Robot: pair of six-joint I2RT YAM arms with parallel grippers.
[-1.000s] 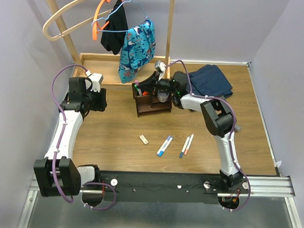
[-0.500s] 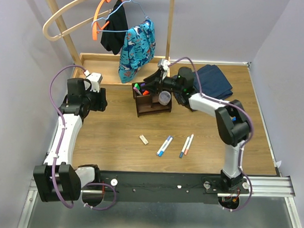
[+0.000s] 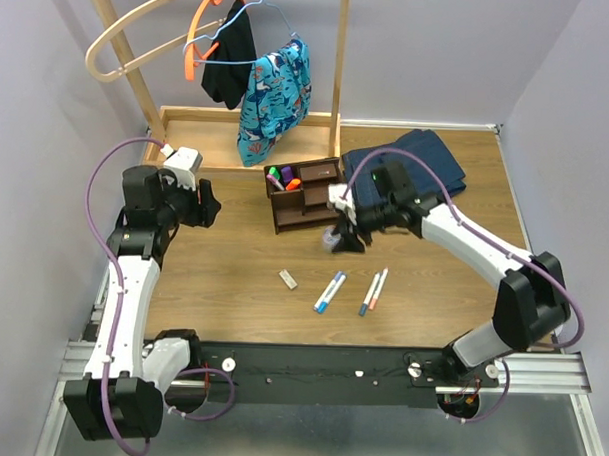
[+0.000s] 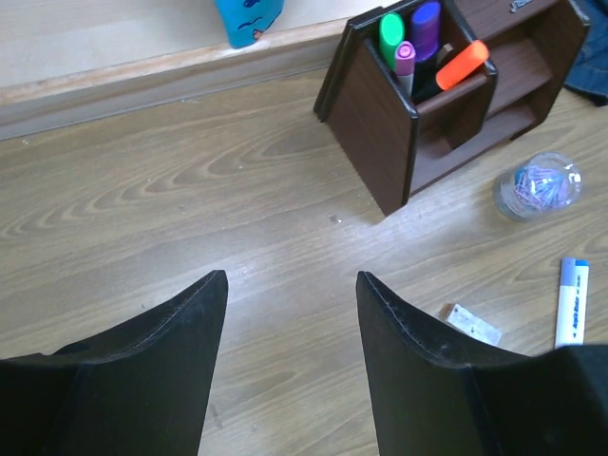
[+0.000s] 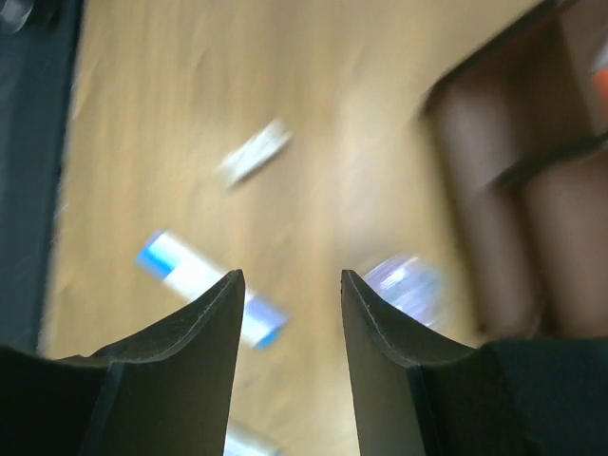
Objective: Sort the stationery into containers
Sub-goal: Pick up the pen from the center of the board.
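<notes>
The dark brown organiser (image 3: 306, 196) stands mid-table with green, purple and orange markers (image 4: 425, 33) upright in its left compartment. A clear round tub (image 4: 538, 185) sits on the table off the organiser's front right corner. My right gripper (image 3: 346, 233) is moving fast, open, well above the tub (image 5: 407, 285), which shows blurred past the right finger, not between the jaws. A white eraser (image 3: 288, 279), two blue-capped markers (image 3: 329, 291) and two thin pens (image 3: 373, 289) lie nearer the front. My left gripper (image 4: 292, 275) is open and empty, left of the organiser (image 4: 380, 123).
Folded blue jeans (image 3: 427, 157) lie at the back right behind the right arm. A pale wooden tray (image 3: 203, 119) with tall posts, hangers and hanging clothes (image 3: 277, 87) fills the back left. Bare tabletop lies under the left gripper.
The right gripper opened and swung from the organiser's left compartment toward the front. The tub went from the organiser's top down to the table in front. The left arm barely shifted.
</notes>
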